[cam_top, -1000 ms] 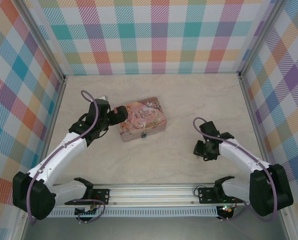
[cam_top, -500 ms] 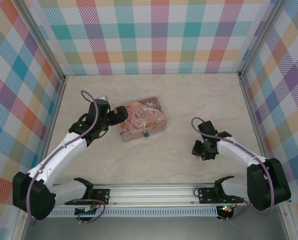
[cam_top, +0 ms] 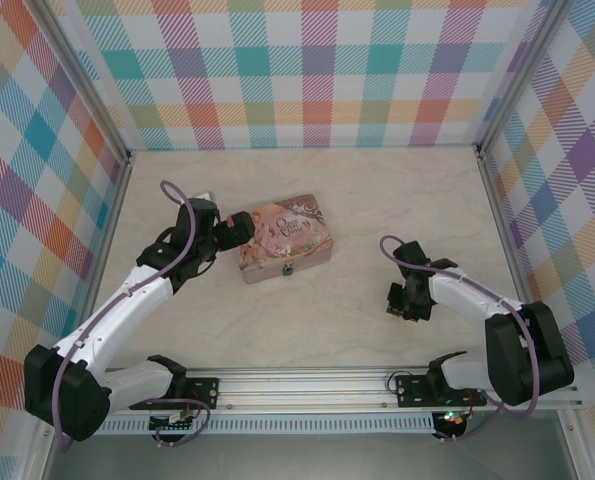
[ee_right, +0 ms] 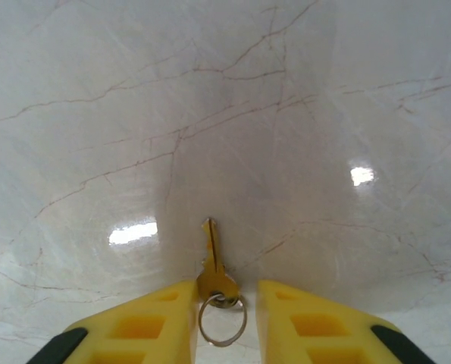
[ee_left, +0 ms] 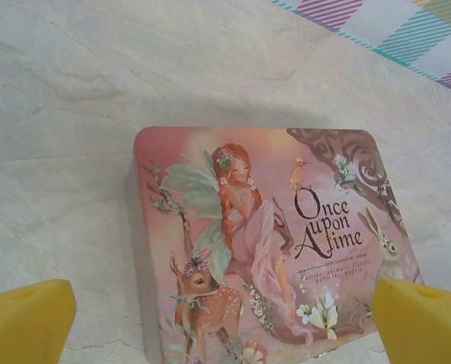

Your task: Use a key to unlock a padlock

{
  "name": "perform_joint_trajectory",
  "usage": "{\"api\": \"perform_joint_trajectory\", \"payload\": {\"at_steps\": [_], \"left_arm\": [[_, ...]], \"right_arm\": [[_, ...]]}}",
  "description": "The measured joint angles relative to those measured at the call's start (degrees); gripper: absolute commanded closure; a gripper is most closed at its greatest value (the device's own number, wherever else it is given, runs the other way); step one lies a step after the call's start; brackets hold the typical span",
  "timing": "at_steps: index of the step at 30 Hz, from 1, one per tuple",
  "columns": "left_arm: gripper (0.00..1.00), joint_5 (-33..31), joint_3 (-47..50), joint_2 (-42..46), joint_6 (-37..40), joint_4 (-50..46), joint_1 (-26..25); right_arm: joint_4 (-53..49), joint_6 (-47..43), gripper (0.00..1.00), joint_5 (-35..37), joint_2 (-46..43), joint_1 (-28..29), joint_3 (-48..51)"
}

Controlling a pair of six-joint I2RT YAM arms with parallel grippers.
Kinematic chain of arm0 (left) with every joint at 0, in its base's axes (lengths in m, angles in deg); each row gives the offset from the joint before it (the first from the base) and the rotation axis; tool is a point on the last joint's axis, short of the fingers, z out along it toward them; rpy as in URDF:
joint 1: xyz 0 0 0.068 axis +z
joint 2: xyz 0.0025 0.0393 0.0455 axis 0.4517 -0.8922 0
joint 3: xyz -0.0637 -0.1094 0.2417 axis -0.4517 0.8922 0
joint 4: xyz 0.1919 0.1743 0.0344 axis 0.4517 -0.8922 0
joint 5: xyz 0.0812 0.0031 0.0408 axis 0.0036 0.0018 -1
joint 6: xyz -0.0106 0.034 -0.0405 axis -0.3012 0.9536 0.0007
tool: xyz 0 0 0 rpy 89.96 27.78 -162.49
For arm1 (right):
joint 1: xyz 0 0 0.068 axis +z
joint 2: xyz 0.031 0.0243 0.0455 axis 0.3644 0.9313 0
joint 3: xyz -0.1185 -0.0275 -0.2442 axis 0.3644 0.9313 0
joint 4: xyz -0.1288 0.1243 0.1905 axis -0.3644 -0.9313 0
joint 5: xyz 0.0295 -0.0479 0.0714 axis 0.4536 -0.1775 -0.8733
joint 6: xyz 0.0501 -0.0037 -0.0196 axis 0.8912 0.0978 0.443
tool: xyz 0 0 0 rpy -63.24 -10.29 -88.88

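Right wrist: the key [ee_right: 210, 250] lies flat on the table [ee_right: 324, 114], blade pointing straight away from my narrow right pincer [ee_right: 227, 294], which straddles its bow. My left pincer [ee_left: 225, 318] gapes wide.

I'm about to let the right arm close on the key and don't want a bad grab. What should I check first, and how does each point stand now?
1. Key lined up with the right gripper: ok. Its bow sits between the jaws and its blade points away.
2. Jaws clamped on the key: not ok. A gap shows beside the bow.
3. Key ring free of the fingers: cannot tell. It lies very close to one.
4. Left gripper ready at the pink tin: ok. Its jaws are wide open, facing the lid.
5. Padlock locked on the tin's front: cannot tell. It is too small to read.
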Motion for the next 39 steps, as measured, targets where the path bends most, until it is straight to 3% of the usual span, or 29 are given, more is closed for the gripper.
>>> {"api": "perform_joint_trajectory", "payload": {"at_steps": [18, 26, 31, 39], "left_arm": [[0.00, -0.22, 0.00, 0.00, 0.02, -0.04, 0.00], [0.00, 0.57, 0.00, 0.33, 0.04, 0.02, 0.00], [0.00, 4.70, -0.07, 1.53, 0.17, 0.74, -0.02], [0.15, 16.46, -2.62, -1.03, -1.14, 9.66, -4.24]], "right_arm": [[0.13, -0.59, 1.00, -1.20, 0.09, 0.02, -0.57], [1.07, -1.33, 1.00, -1.22, -3.52, 0.13, -0.28], [5.66, -1.44, 1.00, -2.89, -12.33, 0.52, 1.70], [24.00, 0.44, 1.00, -9.57, -23.71, 2.99, 3.85]]}}
